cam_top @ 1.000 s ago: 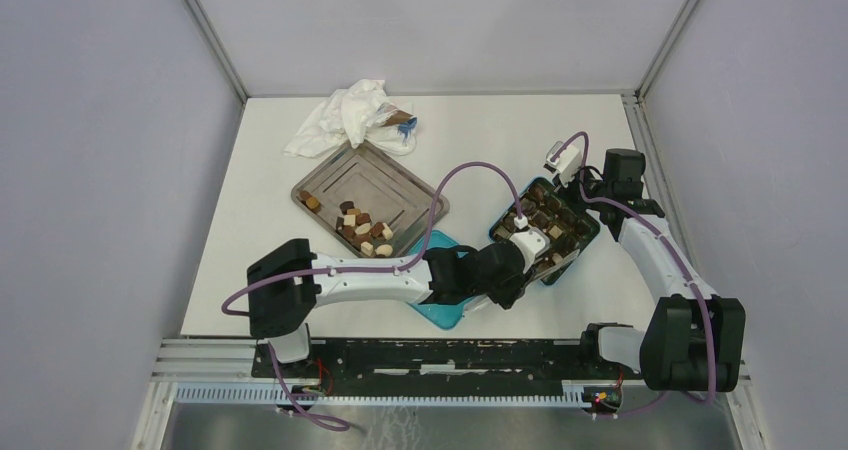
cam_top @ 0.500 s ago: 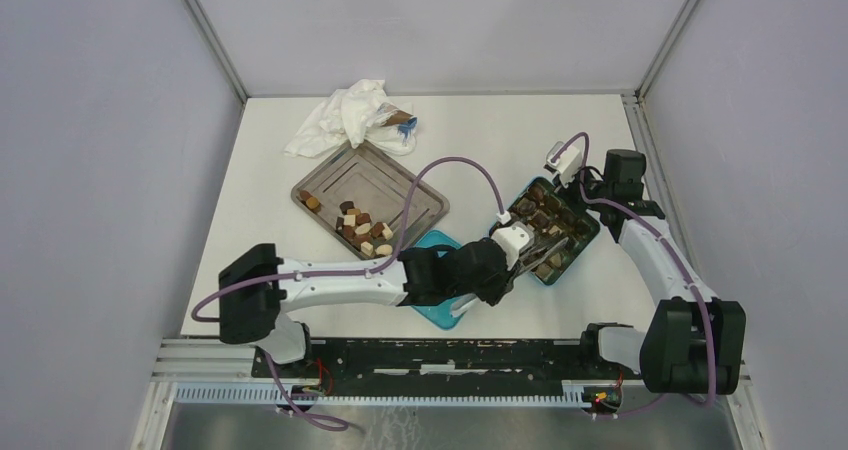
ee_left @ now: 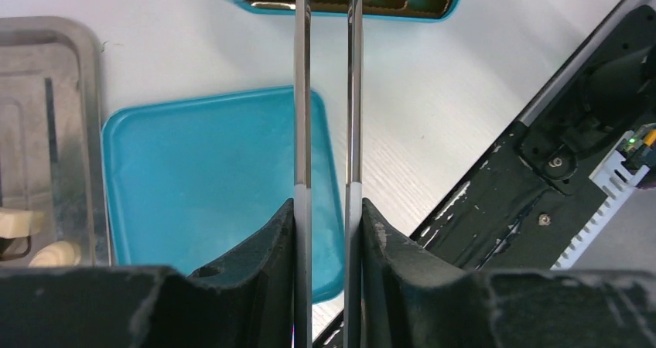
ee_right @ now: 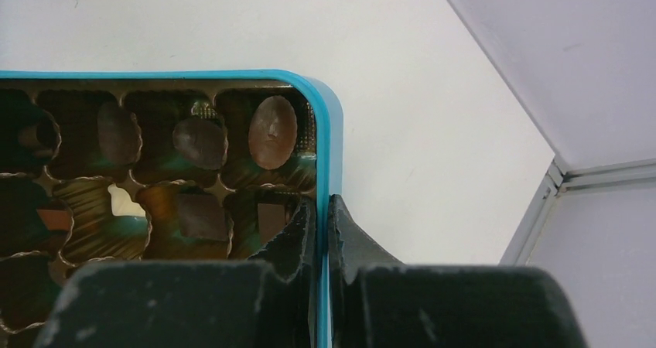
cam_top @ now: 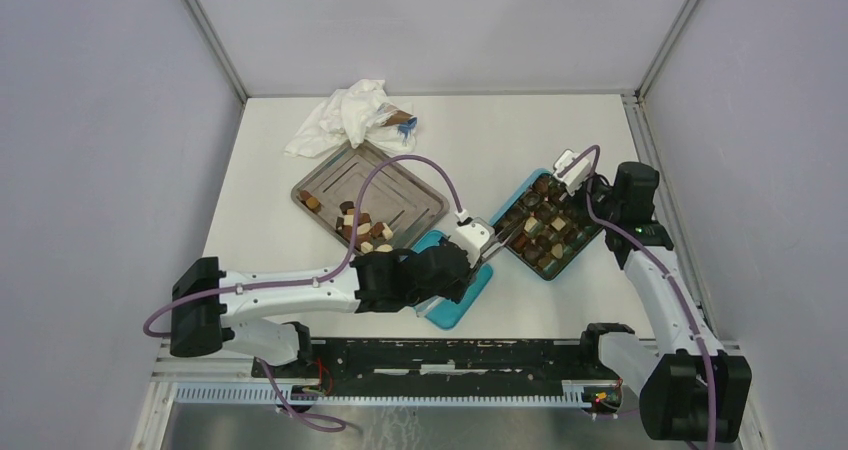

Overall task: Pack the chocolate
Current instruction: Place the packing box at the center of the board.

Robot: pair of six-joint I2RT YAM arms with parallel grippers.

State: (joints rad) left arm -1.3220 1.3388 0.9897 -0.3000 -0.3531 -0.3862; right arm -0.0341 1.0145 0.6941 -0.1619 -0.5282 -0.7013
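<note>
open tabletop (cam_top: 470, 140) behind teal box (ee_right: 335, 155); metal tray (cam_top: 375, 180), teal lid (ee_left: 201, 178) crowding near-left

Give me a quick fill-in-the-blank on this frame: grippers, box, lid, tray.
1. The ____ gripper is clamped on the wall of the box.
2. The loose chocolates lie on the metal tray, to the ____ of the box in the top view.
3. The lid lies flat on the table, ____ the long fingers of the left gripper.

Missing words: right; left; under.
</note>
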